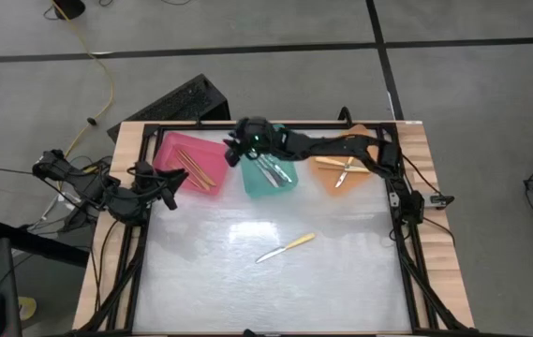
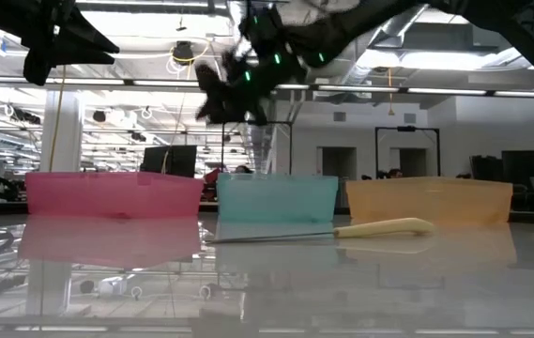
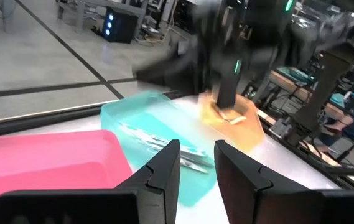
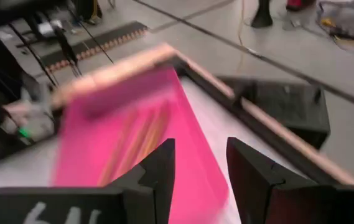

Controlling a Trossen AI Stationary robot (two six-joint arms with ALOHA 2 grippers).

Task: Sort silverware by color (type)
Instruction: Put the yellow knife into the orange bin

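Three trays stand in a row at the table's far side. The pink tray (image 1: pixel 174 150) holds orange-tan-handled silverware (image 1: pixel 194 167), the teal tray (image 1: pixel 285 185) holds all-silver pieces (image 1: pixel 271 171), and the orange tray (image 1: pixel 327 178) holds pale yellow ones (image 1: pixel 346 170). One pale-yellow-handled knife (image 1: pixel 287 248) lies flat on the table's middle. My right gripper (image 4: pixel 200 146) hangs open and empty above the teal tray's far left corner (image 1: pixel 235 148), facing the pink tray. My left gripper (image 3: pixel 196 146) waits open by the pink tray's near left side (image 1: pixel 172 183).
A black frame (image 1: pixel 407 215) runs around the white table top. A bulky black box (image 1: pixel 177 101) lies on the floor behind the table's far left corner. Bare table surface (image 1: pixel 210 281) lies around the single knife.
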